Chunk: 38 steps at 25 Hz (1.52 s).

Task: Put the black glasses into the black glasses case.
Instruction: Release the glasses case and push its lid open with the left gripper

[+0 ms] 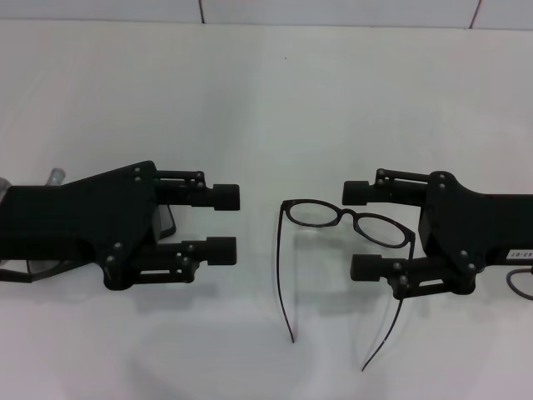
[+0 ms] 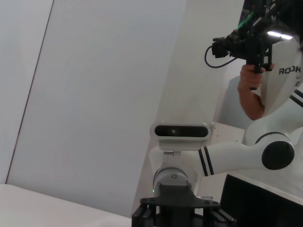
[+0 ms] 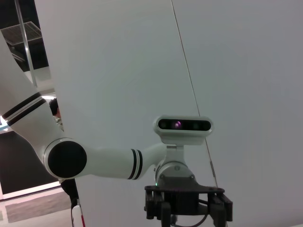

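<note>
While black glasses (image 1: 350, 221) lie between | both end effectors gape, empty.

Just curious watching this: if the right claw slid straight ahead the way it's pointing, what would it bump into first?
Probably the left end effector: the open right end effector points toward the table's middle, though its height above the black glasses is unclear.
</note>
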Each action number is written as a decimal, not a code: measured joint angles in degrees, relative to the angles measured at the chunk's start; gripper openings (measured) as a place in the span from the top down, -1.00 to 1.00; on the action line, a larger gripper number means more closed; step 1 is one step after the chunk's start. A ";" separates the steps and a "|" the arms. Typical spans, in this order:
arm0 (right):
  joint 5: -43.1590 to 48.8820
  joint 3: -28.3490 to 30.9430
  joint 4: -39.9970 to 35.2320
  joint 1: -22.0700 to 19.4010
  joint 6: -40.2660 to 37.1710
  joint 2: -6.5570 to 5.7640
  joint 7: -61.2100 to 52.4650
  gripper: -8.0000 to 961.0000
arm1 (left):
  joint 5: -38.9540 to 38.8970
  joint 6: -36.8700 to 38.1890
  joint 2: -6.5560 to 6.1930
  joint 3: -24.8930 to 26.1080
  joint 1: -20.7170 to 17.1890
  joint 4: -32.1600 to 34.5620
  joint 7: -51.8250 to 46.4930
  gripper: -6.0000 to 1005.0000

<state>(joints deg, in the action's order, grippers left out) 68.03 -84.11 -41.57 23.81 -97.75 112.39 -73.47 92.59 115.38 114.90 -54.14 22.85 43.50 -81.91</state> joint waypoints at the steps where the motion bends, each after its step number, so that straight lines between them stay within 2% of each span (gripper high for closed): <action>1: 0.00 0.00 0.00 0.00 0.00 0.03 0.00 -0.72 | 0.00 0.02 0.02 0.00 -0.08 0.00 0.00 -0.18; 14: 0.06 0.05 0.20 0.01 0.59 0.07 0.28 -0.72 | -0.30 -0.18 0.02 0.43 -0.12 0.50 -1.60 -0.17; 17: 1.78 1.78 1.02 0.00 2.04 0.01 0.43 -0.72 | -0.48 -0.54 0.04 4.21 0.34 5.87 -7.05 -0.17; 19: 3.61 4.10 1.52 -0.19 2.29 0.03 0.32 -0.72 | 1.25 -2.13 0.65 6.57 0.00 15.96 -15.31 -0.16; 22: 5.14 7.52 2.07 -1.49 2.35 0.15 0.30 -0.72 | 8.92 -6.48 1.53 7.08 -0.76 34.46 -26.94 -0.16; 23: 5.17 8.52 2.42 -1.94 2.32 0.21 0.33 -0.72 | 12.06 -7.45 1.78 6.91 -0.81 38.81 -29.45 -0.16; 25: 5.22 10.23 3.05 -2.82 2.14 0.40 0.46 -0.72 | 22.75 -8.60 2.82 6.09 -0.50 49.66 -34.24 -0.16; 27: 5.25 11.50 3.43 -3.66 2.02 0.73 0.63 -0.72 | 32.53 -9.06 4.12 4.39 -0.11 56.13 -35.68 -0.16; 29: 5.16 11.99 3.64 -4.31 1.93 0.99 0.66 -0.72 | 40.23 -10.11 4.79 1.66 -0.14 58.88 -37.44 -0.16; 31: 5.00 12.28 3.70 -4.95 1.77 1.18 0.67 -0.72 | 46.10 -11.55 4.80 -1.99 -0.40 59.45 -39.95 -0.15; 38: 5.13 13.43 3.85 -5.76 1.40 1.52 0.67 -0.72 | 54.56 -16.28 4.77 -8.62 -0.73 55.71 -41.44 -0.15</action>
<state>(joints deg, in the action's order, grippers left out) 73.16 -70.68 -37.72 18.05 -96.36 113.91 -72.80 147.15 99.10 119.67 -62.76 22.12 99.21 -123.36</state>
